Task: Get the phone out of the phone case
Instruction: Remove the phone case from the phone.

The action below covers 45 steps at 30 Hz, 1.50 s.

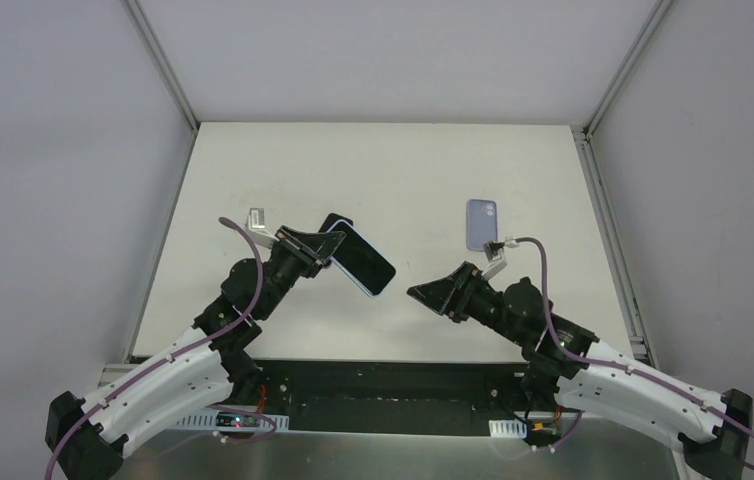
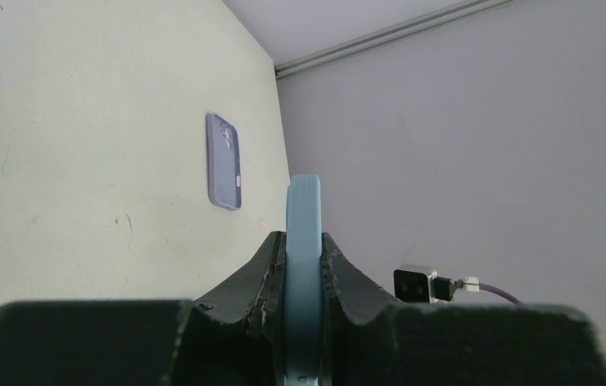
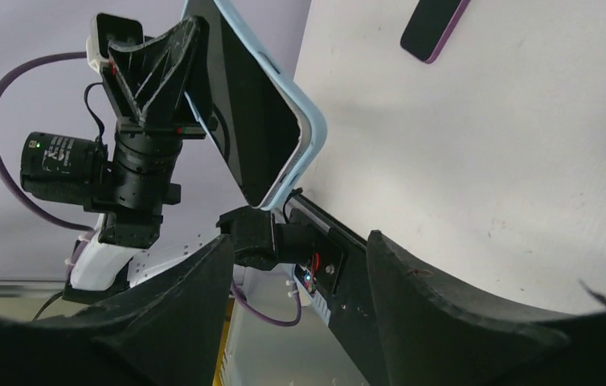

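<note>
White table [image 1: 253, 180], a bit scuffed and specked, boxed in by plain grey-lilac walls [image 1: 53, 150] with aluminium rails [image 1: 163, 60] up the corners. Any print on the left arm's wrist camera [image 3: 67, 157] way too small to read, just a tiny green light showing. Phone [image 1: 358, 255] up off the table and tilted, dark screen showing, sitting in its light blue phone case [image 1: 385, 285]. Held at one end by the left gripper [image 1: 325, 250], jaws pinching it across front and back. From the left wrist, only the thin blue edge visible, lower end buried between the pads. Right gripper [image 1: 423, 292] near the phone's free end, not touching, jaws spread wide around nothing. Lavender slab with a camera cutout [image 1: 481, 223] lying flat on the table's right side, well apart; bare case or phone inside, can't tell. In the right wrist view, a dark slab with a purplish edge [image 3: 436, 24] cut off at the top, hard to make out.
</note>
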Tool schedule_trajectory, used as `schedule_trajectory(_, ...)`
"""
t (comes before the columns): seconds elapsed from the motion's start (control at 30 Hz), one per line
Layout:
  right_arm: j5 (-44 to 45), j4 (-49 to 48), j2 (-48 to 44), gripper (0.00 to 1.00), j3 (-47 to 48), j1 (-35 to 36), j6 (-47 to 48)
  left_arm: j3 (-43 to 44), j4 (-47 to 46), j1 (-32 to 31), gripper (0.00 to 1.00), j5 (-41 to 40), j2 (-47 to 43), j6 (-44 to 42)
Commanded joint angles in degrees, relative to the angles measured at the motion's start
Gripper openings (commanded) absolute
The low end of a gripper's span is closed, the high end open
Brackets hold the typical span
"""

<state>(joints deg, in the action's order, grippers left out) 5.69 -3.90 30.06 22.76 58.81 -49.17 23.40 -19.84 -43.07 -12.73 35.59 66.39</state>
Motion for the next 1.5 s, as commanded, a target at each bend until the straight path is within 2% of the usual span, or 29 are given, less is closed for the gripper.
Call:
schedule_trajectory(0.0,-1.53,-10.5,3.52,0.64,0.15,1.95,-1.78,2.39,-8.26,0.01,0.0,-0.17,-0.16,0.2)
schedule_trajectory(0.2,2.91,-18.76,4.51,0.64,-4.12,2.91,-1.78,2.2,-11.93,0.0,0.0,1.86,0.84,1.08)
schedule_trajectory(0.27,5.0,-20.14,4.08,0.64,-5.28,2.99,-9.62,2.3,-13.08,0.07,0.0,2.4,1.29,1.01)
schedule_trajectory(0.47,4.27,-19.5,5.51,0.6,-4.04,3.17,-12.0,2.04,-15.57,0.01,0.0,2.91,1.19,0.67)
schedule_trajectory(0.7,2.85,-24.1,10.2,0.59,-2.62,4.26,-13.35,2.59,-16.55,-0.06,0.0,4.27,1.17,0.76)
schedule_trajectory(1.1,3.24,-22.45,12.23,0.56,0.53,6.47,-12.14,2.34,-16.73,-0.04,0.0,4.46,1.15,1.73)
schedule_trajectory(1.3,3.07,-22.06,13.09,0.49,0.79,6.79,-12.36,2.12,-16.82,-0.09,0.0,4.26,0.73,1.64)
schedule_trajectory(1.47,2.66,-22.2,13.07,0.49,0.75,7.67,-11.8,1.94,-16.82,-0.03,0.0,4.04,0.62,1.55)
